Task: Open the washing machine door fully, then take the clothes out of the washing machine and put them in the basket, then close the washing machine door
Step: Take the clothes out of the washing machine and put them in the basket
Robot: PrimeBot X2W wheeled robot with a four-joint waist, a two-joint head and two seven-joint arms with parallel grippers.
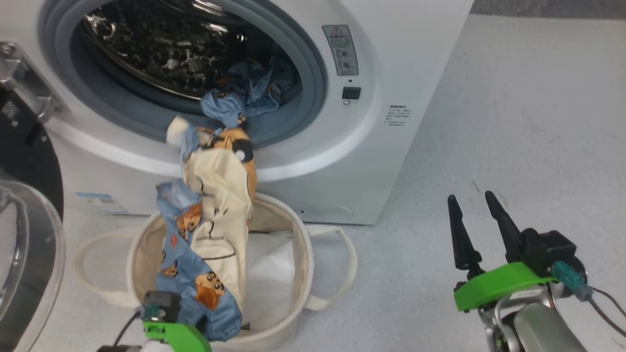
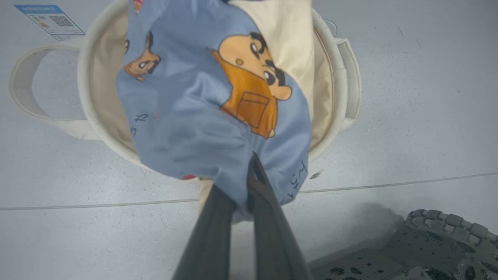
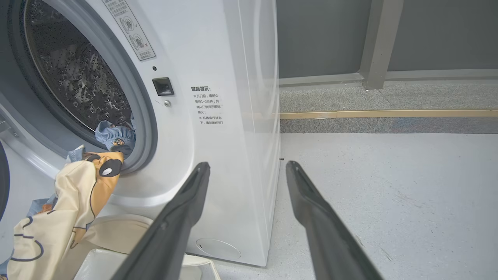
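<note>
Left pincer (image 2: 244,181) was clamped on the clothes (image 1: 215,234) over the basket (image 1: 304,254), right pincer (image 1: 472,203) open. The tail hung from the washing machine (image 1: 391,73), so letting go might've left it outside.

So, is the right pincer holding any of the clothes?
No, the right pincer stands open with nothing between its two prongs, off beside the washing machine.
</note>
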